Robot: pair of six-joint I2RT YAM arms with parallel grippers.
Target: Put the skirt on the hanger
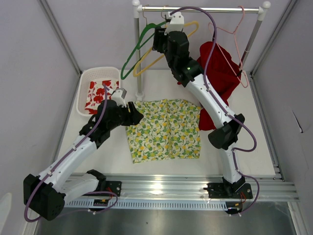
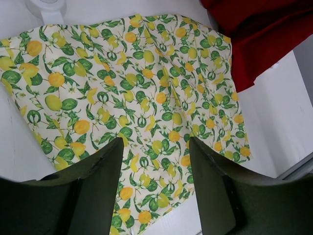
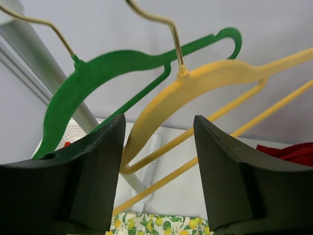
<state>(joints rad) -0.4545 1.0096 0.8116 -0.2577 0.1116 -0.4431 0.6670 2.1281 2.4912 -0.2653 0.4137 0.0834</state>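
The lemon-print skirt lies flat on the table in the middle; it fills the left wrist view. My left gripper is open and empty at the skirt's left edge, its jaws hovering well above the cloth. A yellow hanger and a green hanger hang from the rail. My right gripper is open, raised up by the rail, with the yellow hanger just beyond its jaws and the green hanger to its left.
A red garment hangs on a pink hanger at the rail's right end, reaching the skirt's right edge. A white basket with red-flowered cloth stands at the back left. The rack's post stands behind the skirt.
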